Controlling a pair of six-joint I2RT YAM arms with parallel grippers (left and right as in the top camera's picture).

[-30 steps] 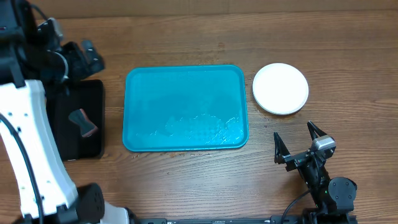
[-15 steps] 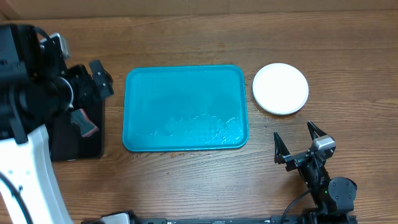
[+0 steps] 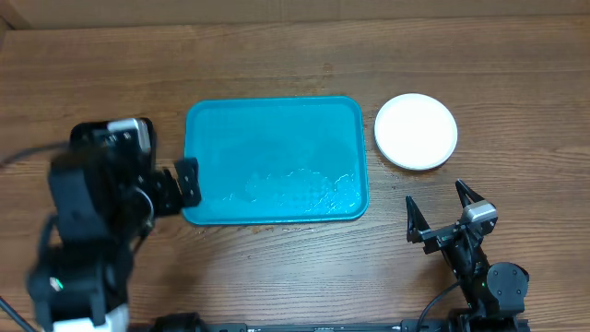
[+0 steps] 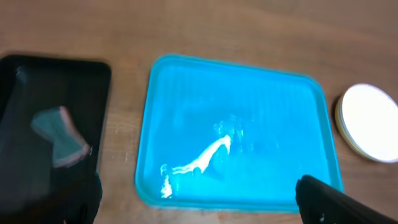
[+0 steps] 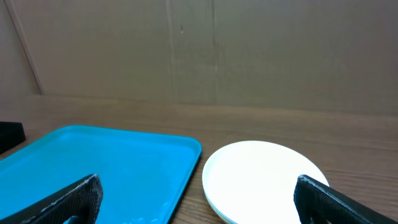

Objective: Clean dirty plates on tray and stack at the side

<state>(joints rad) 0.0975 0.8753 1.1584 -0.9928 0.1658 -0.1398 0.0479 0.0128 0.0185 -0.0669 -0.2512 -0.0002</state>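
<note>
- Wood-grain tabletop point(image 3: 277, 267) filled the overhead view, and a plain brown wall stood behind its far edge in the right wrist view.
- The tray point(image 3: 277, 161) lay flat at the middle of the tabletop, long sides parallel to the near edge. Wet glints streaked the near half of its floor.
- The plates point(image 3: 416, 131) sat stacked on the bare wood just beside the tray's far right corner, off the tray. A white one lay on top, and the left wrist view showed a yellowish rim beneath it. How many were in the stack could not be told.
- The left gripper point(image 4: 198, 193) hung over the tray's near left corner with its jaws spread wide, gripping nothing.
- The right gripper point(image 3: 435, 198) sat low near the tabletop's near right edge, facing the plates. Its jaws were wide apart and empty.
- A black tray point(image 4: 25, 81) lay beside the teal tray's left edge and held a small grey-pink block point(image 4: 59, 137).
</note>
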